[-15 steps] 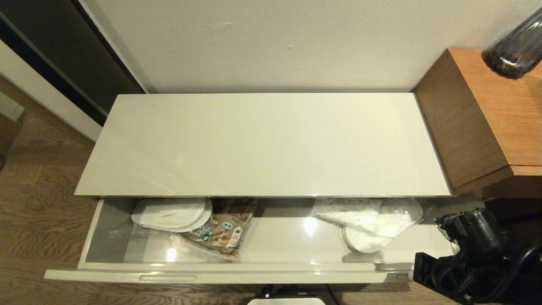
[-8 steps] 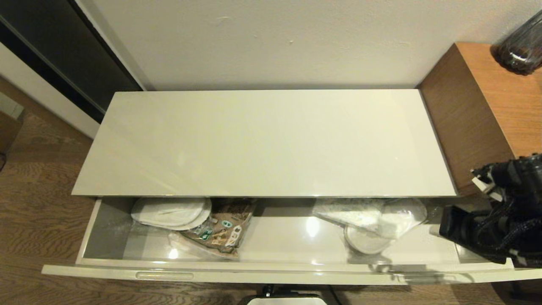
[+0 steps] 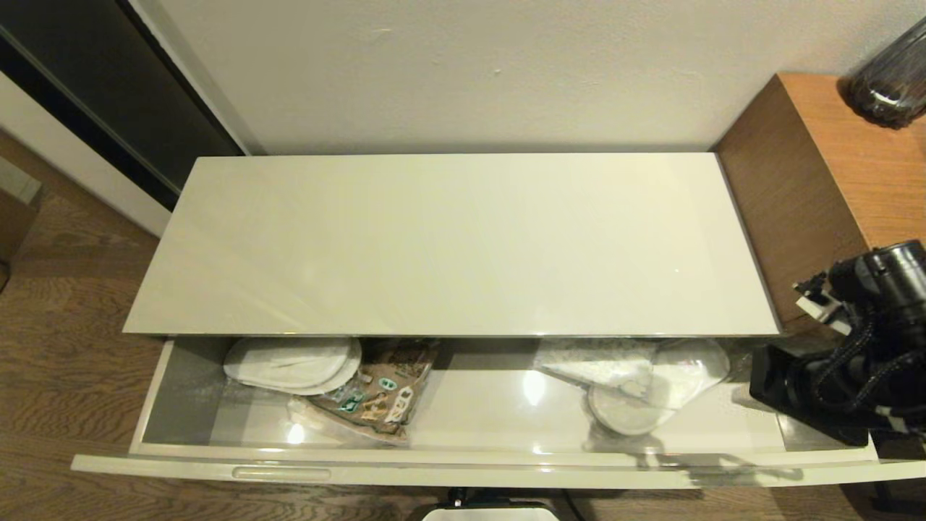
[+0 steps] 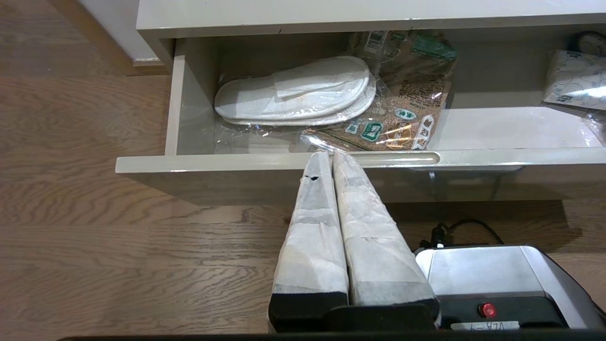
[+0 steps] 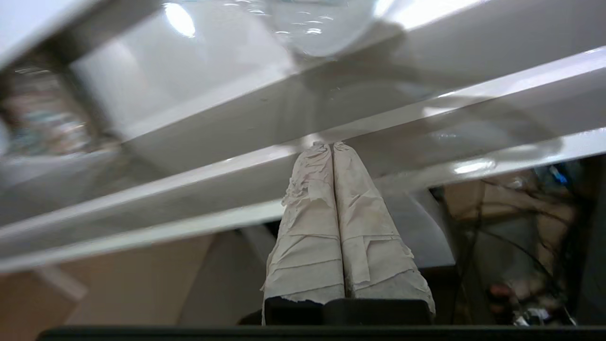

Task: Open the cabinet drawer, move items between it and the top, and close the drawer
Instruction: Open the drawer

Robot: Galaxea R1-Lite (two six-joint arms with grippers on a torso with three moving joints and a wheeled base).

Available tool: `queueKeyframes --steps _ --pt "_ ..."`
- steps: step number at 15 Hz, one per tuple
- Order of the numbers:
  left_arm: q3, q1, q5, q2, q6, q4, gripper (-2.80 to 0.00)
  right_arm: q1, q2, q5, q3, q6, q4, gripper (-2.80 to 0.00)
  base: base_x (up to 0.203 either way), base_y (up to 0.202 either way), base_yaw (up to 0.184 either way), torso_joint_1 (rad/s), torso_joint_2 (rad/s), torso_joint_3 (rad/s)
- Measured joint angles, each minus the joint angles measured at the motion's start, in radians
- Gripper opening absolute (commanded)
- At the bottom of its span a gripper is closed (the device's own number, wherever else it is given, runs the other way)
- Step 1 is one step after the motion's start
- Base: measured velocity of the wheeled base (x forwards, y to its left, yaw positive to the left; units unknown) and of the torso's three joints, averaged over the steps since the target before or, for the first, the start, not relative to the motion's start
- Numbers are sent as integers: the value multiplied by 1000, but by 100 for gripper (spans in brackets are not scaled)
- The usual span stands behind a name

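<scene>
Beside open cabinet drawer [image 3: 181, 405], right gripper [image 5: 333, 144]

The head camera looks steeply down on the glossy cream cabinet top [image 3: 448, 239] and the wide open grey-beige drawer [image 3: 470, 412]. Both wrist cameras sit low outside the cream drawer front [image 4: 236, 163] — the left one farther back, the right one close — sharing that edge.
</scene>
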Motion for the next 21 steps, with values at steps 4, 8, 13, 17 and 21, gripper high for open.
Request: queueKeyframes --steps 4,8,13,17,21 --pt "0 0 0 0 0 0 -280 -1 203 -42 108 5 -298 -280 0 0 0 0 0 0" --pt "0 -1 0 0 0 0 -280 -1 327 -55 125 27 -404 -280 0 0 0 0 0 0" --pt "0 0 0 0 0 0 -280 -1 391 -47 165 29 -408 -280 0 0 0 0 0 0" --pt "0 0 0 0 0 0 -280 2 347 -12 259 24 -411 -280 0 0 0 0 0 0" --pt "0 0 0 0 0 0 -280 4 208 2 333 12 -327 -280 0 0 0 0 0 0"
